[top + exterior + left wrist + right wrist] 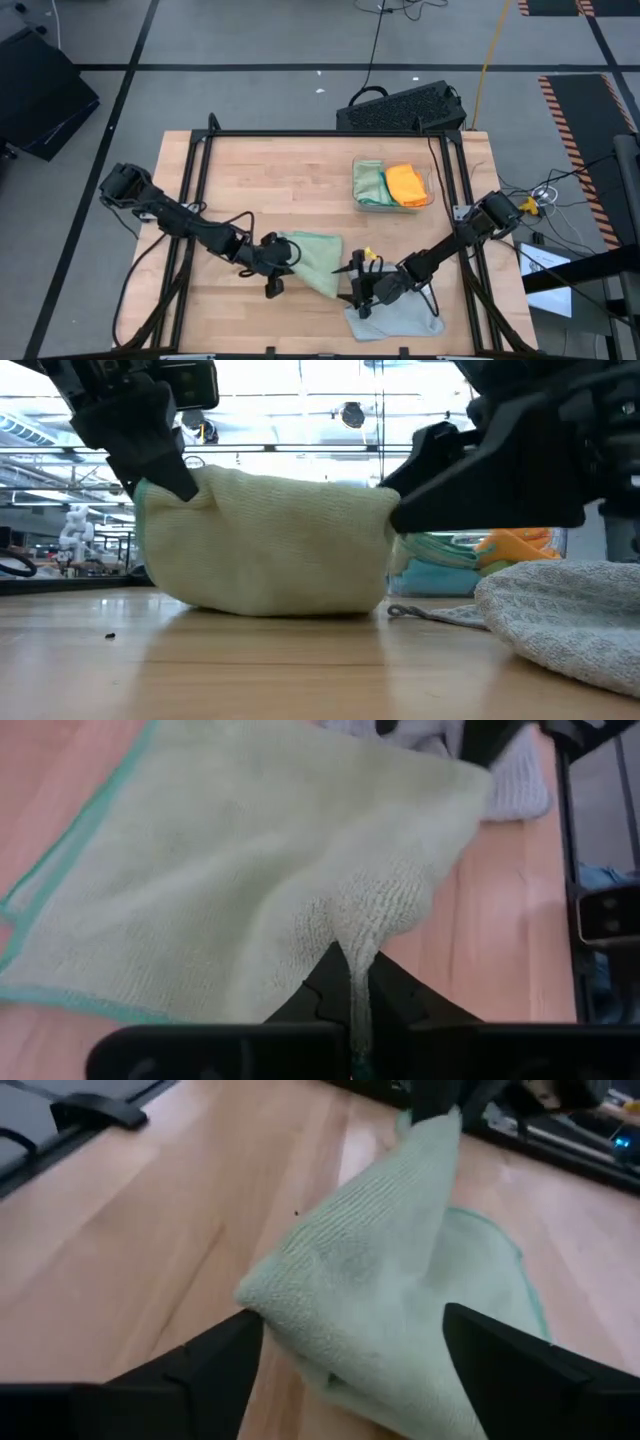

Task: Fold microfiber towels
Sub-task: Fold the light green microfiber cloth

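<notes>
Pinching one corner of the pale sage green towel (318,260), the left gripper (283,256) sits low over the near middle of the table (290,175), its fingers (330,982) clamped together on a fold of the cloth. In the left wrist view the towel spreads away ahead of this gripper, its teal hem running down the left side and across the lower left. In the low view the cloth hangs lifted at both ends and sags to the wood between the two grippers.

Just to the right of that towel, the right gripper (358,280) reaches in from the other side. Its fingers (215,1355) stand wide apart in the right wrist view, with a raised, folded ridge of the towel lying between them; whether they touch the cloth I cannot tell.

Directly beneath and beside the right gripper lies a light grey towel (395,318), rumpled at the table's near edge. Well beyond this gripper, toward the far right of the table, a clear tray (358,196) holds another green towel (371,182) and an orange towel (406,184) side by side.
</notes>
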Motion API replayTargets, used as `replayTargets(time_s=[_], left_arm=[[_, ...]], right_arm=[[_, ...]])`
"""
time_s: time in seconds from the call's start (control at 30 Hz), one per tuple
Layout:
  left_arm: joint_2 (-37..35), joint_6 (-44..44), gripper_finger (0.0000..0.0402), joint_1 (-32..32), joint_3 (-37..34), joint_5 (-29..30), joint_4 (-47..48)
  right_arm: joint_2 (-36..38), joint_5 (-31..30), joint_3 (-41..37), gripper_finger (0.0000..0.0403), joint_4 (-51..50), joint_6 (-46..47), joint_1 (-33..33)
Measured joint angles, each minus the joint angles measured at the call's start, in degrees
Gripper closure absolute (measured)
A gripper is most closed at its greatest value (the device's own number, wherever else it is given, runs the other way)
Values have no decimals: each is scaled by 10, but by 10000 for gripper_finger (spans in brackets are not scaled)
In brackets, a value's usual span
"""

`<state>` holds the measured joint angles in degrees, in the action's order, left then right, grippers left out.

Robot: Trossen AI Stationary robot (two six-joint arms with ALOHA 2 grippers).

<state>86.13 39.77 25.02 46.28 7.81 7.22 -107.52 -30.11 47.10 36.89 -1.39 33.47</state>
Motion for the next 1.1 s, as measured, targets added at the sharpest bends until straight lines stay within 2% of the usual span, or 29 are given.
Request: replayTargets(time_s=[0.13,0.3,0.4,0.53,0.7,0.83,0.9,1.0,1.1], left_arm=[[0,16,388,0,0,12,1],[0,20,391,1,0,14,2],[0,34,394,1,0,25,-1],[0,51,385,3,0,28,-24],[0,71,394,15,0,42,-34],[0,91,386,29,0,57,-27],[0,100,392,36,0,69,-25],[0,115,394,46,0,92,-25],[0,138,387,54,0,106,-25]], right_arm=[[-17,14,0,85,12,17,0],[-31,33,0,100,22,36,2],[-31,18,0,110,37,39,4],[-31,-32,0,125,70,49,4],[-31,-26,0,182,79,53,5],[-31,16,0,245,64,40,12],[-31,22,0,258,48,28,19],[-30,31,0,242,34,10,31],[-30,0,0,194,46,19,45]])
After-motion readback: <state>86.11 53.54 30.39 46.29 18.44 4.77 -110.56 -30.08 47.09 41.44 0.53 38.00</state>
